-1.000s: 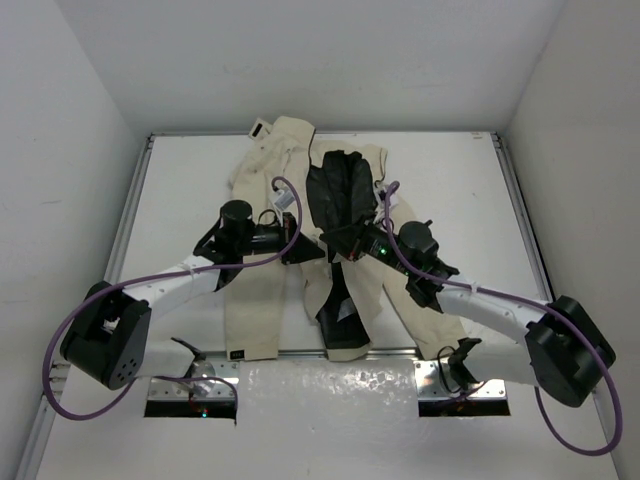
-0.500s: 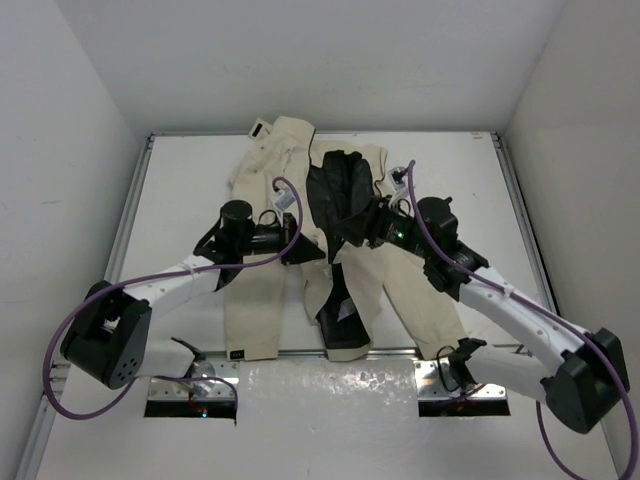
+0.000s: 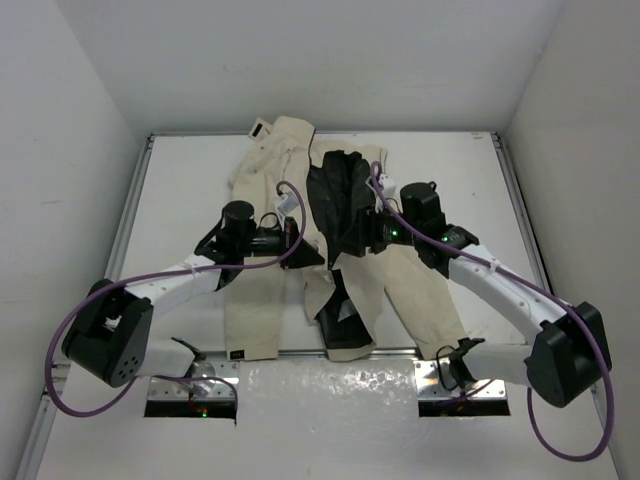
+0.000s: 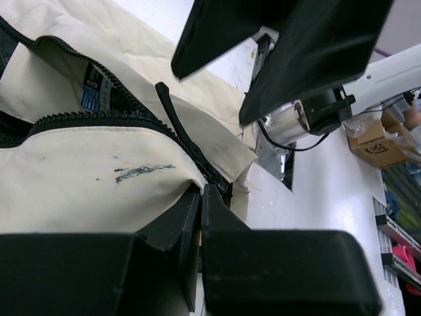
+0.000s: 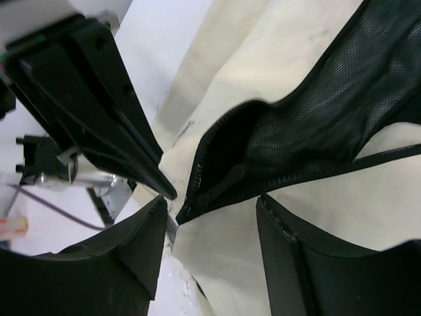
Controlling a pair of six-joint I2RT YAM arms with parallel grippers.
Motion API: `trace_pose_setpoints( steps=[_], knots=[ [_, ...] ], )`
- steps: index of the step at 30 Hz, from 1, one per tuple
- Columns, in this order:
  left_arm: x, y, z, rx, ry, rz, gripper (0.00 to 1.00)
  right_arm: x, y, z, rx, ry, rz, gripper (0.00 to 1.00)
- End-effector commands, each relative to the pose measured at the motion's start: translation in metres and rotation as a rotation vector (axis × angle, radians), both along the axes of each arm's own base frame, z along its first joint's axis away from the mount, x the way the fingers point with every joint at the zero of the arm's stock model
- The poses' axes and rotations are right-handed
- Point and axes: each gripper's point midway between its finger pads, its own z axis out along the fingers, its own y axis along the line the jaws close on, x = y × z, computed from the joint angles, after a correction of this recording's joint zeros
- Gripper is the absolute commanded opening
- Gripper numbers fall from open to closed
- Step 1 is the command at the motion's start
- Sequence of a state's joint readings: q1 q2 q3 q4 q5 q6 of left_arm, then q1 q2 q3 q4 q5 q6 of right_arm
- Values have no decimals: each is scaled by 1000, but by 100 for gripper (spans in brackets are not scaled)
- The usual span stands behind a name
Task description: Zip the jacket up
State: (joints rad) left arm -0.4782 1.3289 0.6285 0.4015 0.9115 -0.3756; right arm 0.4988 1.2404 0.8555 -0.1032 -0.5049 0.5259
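**Left pincer clamped at the foot of the zip, right pincer spread above it**

The left gripper (image 4: 200, 195) is clenched: its two black fingers press flat together, and the cream cloth of the jacket (image 4: 92, 178) runs into the seam between them, right where the dark zipper (image 4: 191, 148) ends. From that pinch the two rows of teeth part. One runs leftward along a folded cream edge, the other climbs toward a small blue label (image 4: 92, 91) sewn inside the cloth. A grey scuff marks the cream panel just beside the fingers.

The right gripper (image 5: 210, 204) is released, with its fingers standing well apart and nothing between them. It hangs over the point where the zipper (image 5: 197, 168) opens out into the black mesh lining (image 5: 329, 112). The tip of the left gripper's fingers lies just beside that point, so the two grippers face each other closely.

From above, the two grippers meet at the middle of the jacket (image 3: 262, 290), the left gripper (image 3: 300, 250) coming in from the left and the right gripper (image 3: 350, 238) from the right. The jacket lies spread on the white table (image 3: 180, 180), its front open and the black lining (image 3: 335, 190) turned up in the centre. Its two cream sleeves run toward the near edge of the table, one on each side, and the left one ends in a small dark cuff tab (image 3: 237, 353).
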Motion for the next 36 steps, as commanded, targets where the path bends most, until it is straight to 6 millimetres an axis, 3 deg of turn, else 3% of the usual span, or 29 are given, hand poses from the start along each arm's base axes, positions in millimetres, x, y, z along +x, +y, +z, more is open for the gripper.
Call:
trace_pose_setpoints(
  steps=[1, 5, 8, 13, 17, 20, 22, 27, 28, 29, 31, 32, 35, 36],
  knots=[
    [-9, -1, 9, -7, -69, -54, 0, -2, 12, 5, 78, -52, 65, 56],
    [-14, 2, 1, 22, -56, -65, 0, -7, 23, -4, 107, -29, 147, 57],
    [-16, 3, -1, 24, -48, -74, 0, -13, 30, 1, 170, -41, 183, 57],
    [-17, 2, -2, 16, -42, -78, 0, -15, 27, -28, 89, 16, 183, 54],
    [-17, 2, -2, 15, -42, -80, 0, -12, 36, -29, 105, 6, 206, 50],
    [-16, 1, -3, 15, -40, -81, 0, -13, 44, -31, 107, 9, 228, 36],
    [-17, 2, -3, 16, -39, -81, 0, -13, 45, -29, 108, -10, 229, 21],
    [-13, 3, -7, 37, -51, -61, 0, -13, 41, -28, 124, -46, 200, 6],
    [-13, 4, -9, 50, -50, -54, 4, -15, 40, -29, 131, -34, 194, 3],
    [-11, 5, -10, 62, -89, -59, 22, -16, 41, -30, 133, -28, 195, 2],
    [-12, 11, -18, 120, -119, -73, 37, -19, 40, -34, 135, -10, 190, 0],
    [2, 12, -12, 161, -264, -79, 55, -18, 40, -35, 134, -9, 183, 0],
    [15, 24, -12, 289, -424, -100, 73, -17, 39, -37, 148, -7, 165, 0],
    [16, 27, -10, 311, -458, -106, 75, -17, 40, -36, 154, -8, 163, 0]
  ],
)
